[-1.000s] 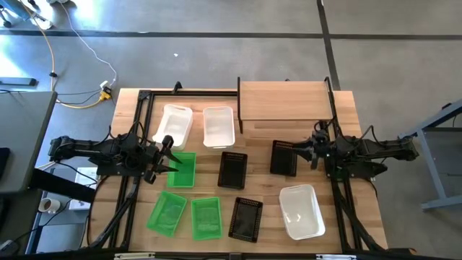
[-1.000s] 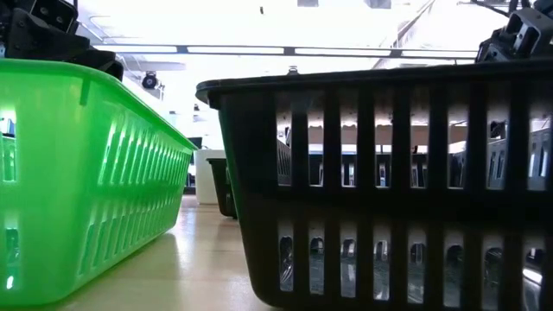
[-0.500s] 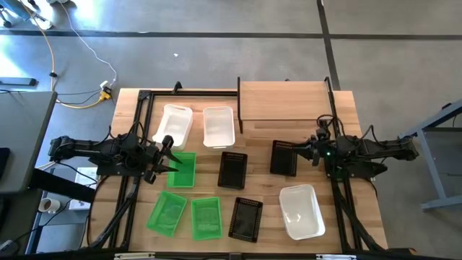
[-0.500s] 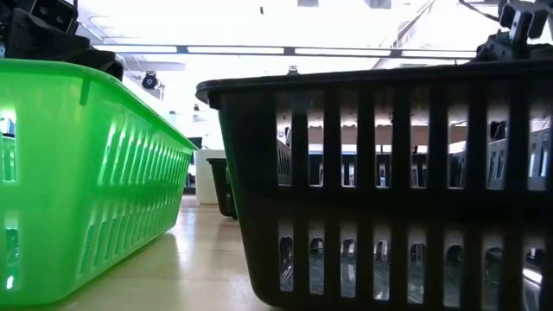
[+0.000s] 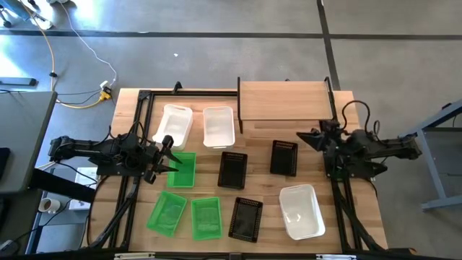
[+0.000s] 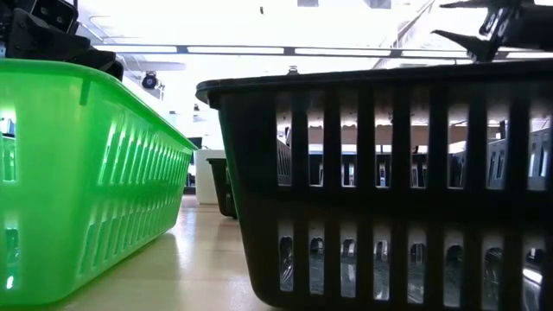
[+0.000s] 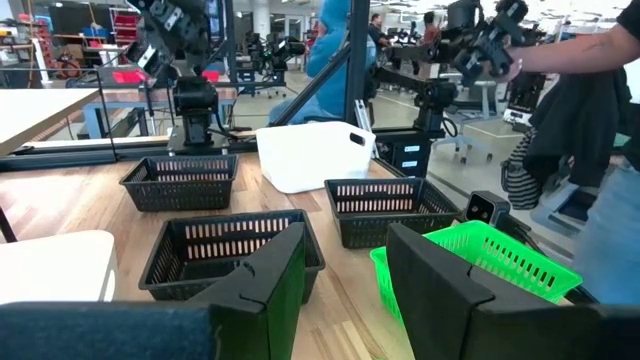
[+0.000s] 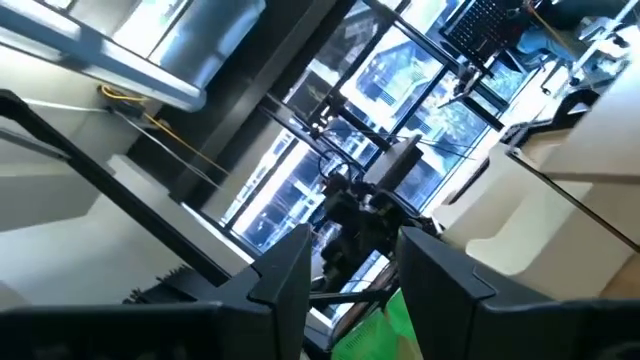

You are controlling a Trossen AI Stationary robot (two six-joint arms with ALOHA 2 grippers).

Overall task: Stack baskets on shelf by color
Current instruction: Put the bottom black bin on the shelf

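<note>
Robotics laboratory or workshop. A light-wood worktable (image 5: 361,209) stands on a polished grey concrete floor (image 5: 216,58) with a trailing yellow cable (image 5: 76,103); beyond it are further black robot arms on stands (image 7: 185,60), workbenches and standing people (image 7: 590,130).

overhead looking down, table-level close behind baskets (image 6: 363,173), wrists facing forward

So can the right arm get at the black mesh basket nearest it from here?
Probably yes. The right claw hangs open just beside the black mesh plastic basket, and nothing lies between them; the wooden shelf stands farther back, out of the way.
</note>
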